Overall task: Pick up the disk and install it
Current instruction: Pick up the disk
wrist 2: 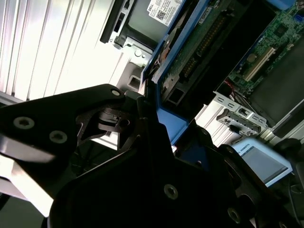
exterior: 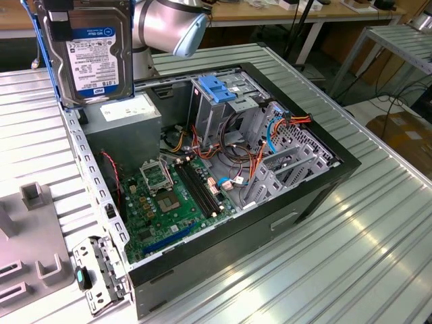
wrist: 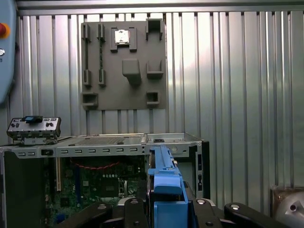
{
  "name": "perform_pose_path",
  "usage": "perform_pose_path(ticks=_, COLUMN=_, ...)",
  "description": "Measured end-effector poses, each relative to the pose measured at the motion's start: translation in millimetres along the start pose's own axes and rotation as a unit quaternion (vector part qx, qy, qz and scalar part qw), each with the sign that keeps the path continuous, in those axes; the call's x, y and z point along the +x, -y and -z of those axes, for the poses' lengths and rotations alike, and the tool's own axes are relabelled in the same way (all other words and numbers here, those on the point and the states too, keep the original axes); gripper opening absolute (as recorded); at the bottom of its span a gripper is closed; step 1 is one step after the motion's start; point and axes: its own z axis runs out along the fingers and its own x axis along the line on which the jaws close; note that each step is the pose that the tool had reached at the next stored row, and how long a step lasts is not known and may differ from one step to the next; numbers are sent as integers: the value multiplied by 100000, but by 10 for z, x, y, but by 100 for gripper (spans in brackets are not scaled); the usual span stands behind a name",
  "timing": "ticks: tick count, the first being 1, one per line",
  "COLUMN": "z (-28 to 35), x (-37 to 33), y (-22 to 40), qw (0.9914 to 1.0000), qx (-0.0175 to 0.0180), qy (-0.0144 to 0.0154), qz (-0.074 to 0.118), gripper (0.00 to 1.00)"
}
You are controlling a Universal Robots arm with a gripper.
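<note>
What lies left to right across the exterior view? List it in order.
In order: the disk, held up above the case → blue latch → red and orange cables → brown box.

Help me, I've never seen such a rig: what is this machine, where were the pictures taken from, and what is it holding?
It is a robot arm ending in a gripper. The exterior view looks on from off the arm; both wrist views ride on the arm, looking past the gripper. On the metal table lies an open computer case, its green circuit board showing, with a grey holder tray beside it. The gripper is shut on the disk, a silver hard drive with blue rails, held in the air near the case.
</note>
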Motion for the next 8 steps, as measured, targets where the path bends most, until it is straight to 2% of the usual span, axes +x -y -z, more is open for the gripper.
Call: perform_pose_path(ticks=8, z=0, x=-2, y=79, qw=100000, qx=1, qy=2, qz=-45, gripper=37)
